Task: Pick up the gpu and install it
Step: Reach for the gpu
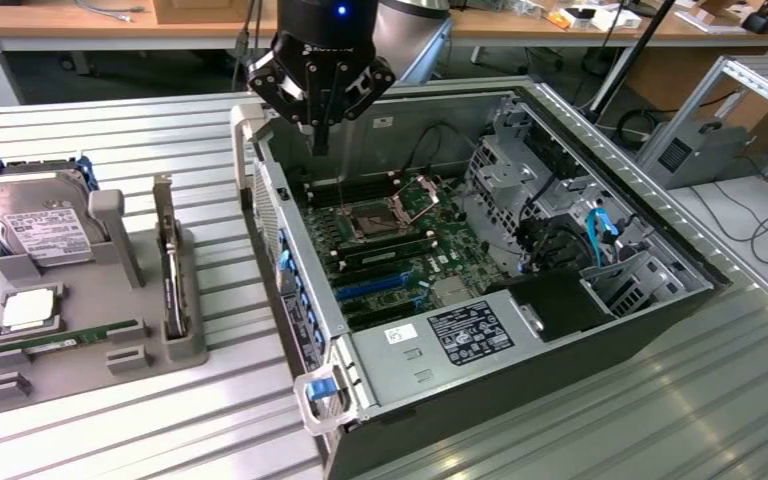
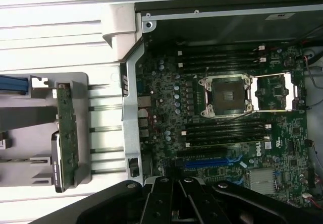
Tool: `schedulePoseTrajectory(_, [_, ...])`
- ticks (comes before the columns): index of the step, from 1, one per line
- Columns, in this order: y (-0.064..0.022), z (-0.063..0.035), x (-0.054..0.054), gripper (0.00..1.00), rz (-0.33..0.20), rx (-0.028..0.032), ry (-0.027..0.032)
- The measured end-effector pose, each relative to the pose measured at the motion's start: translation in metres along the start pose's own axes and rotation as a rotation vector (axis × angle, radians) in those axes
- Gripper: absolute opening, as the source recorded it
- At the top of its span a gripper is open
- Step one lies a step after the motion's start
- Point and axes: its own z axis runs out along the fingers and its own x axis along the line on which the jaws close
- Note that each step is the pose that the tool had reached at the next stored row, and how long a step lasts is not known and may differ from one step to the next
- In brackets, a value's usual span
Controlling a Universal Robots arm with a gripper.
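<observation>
My pincer [image 1: 320, 140] is pressed together and pinching nothing. It hangs over the open computer case [image 1: 651, 300], above the edge of the case on the exterior view's left and the main board [image 1: 398, 240] inside.

Just below me lie the bare processor socket [image 1: 381, 213] and the memory slots. Further along the board sits a long blue slot [image 1: 373, 287] with nothing plugged into it, which I judge to be where the card belongs.

Beyond the case wall, on the bench [image 1: 117, 440], sits a grey holder [image 1: 37, 385]. The gpu [image 1: 167, 262] stands on its thin edge in a groove of that holder, well apart from me. Its long axis runs alongside the case wall, and what looks like its silver bracket rises at the end away from the exterior camera.

Further out in the same holder are a hard drive [image 1: 40, 225], propped upright, and a green memory stick [image 1: 84, 340] standing on its long edge.

So, as I judge it, nothing of the job is done. The card is not yet picked up and not yet seated.
</observation>
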Motion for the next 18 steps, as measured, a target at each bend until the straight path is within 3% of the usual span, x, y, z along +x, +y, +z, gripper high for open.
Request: schedulePoseTrajectory(18, [-0.0005,-0.0002,0.0071,0.11,0.000,0.0000,0.0000])
